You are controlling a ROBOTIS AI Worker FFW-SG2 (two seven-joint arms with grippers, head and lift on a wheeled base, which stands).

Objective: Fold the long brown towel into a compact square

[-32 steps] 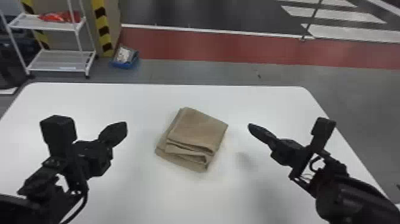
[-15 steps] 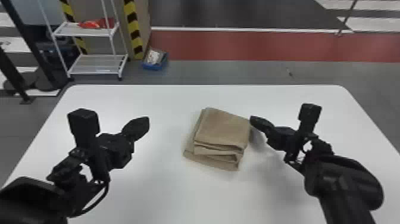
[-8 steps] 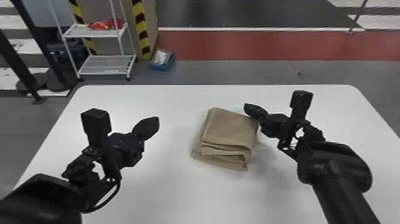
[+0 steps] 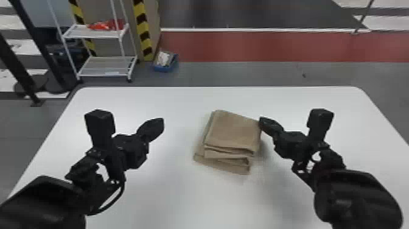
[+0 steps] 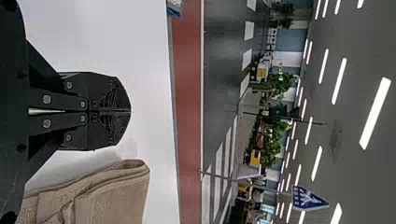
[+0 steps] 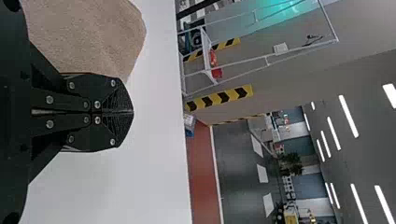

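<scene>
The brown towel (image 4: 232, 131) lies folded into a small, roughly square stack near the middle of the white table, its layered folds facing the robot. My right gripper (image 4: 261, 122) stands at the towel's right edge; whether it touches cannot be told. Left of the towel, with a gap of bare table between, is my left gripper (image 4: 162, 121). In the left wrist view, the left gripper (image 5: 130, 112) is shut with nothing between its fingers, and the towel (image 5: 112, 196) lies beside it. The right wrist view has the right gripper (image 6: 132, 112) shut too, close by the towel (image 6: 88, 35).
The white table (image 4: 182, 198) extends around the towel, with its far edge beyond. Past it on the floor stand a white shelf rack (image 4: 103, 65) and a blue bin (image 4: 165, 62) at the back left.
The head view has turned leftward, shifting the scene to the right. My right gripper has moved left to the towel's right edge from well apart. The towel keeps its folded shape.
</scene>
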